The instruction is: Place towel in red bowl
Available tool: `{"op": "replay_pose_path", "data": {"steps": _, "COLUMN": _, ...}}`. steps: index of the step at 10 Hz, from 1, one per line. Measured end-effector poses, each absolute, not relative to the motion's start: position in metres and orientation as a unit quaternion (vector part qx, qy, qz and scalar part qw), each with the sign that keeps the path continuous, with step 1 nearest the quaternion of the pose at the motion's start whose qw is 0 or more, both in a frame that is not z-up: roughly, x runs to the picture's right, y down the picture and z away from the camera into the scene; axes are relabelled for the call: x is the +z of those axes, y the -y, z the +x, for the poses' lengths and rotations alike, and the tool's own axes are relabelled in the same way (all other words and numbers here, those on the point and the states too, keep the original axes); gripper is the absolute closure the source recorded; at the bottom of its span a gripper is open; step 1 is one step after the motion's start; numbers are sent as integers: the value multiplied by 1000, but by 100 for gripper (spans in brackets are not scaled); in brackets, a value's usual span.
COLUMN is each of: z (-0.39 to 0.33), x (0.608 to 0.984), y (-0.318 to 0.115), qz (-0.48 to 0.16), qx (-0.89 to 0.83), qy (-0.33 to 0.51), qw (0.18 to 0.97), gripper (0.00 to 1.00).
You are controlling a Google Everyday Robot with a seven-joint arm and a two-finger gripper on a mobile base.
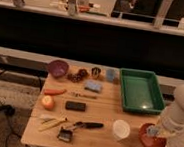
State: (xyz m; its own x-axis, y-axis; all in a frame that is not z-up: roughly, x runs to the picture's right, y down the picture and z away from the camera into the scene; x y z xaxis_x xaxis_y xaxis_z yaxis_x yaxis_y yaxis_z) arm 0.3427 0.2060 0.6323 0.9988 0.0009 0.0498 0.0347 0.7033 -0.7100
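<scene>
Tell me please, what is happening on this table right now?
The robot's arm reaches in from the right, and its end effector is down over the red bowl at the near right corner of the table. Whether a towel is in it cannot be seen. The white cup stands close beside the bowl.

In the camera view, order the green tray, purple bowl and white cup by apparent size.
1. green tray
2. purple bowl and white cup look alike; the cup is nearer, so unranked.
The gripper is at the red bowl.
</scene>
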Motion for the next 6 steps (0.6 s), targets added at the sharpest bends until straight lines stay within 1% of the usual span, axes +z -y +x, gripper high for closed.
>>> {"op": "replay_pose_path", "data": {"steps": 6, "z": 344, "x": 636, "y": -203, "qz": -382, "qx": 4, "qy": 19, "qw": 924, "gripper": 20}}
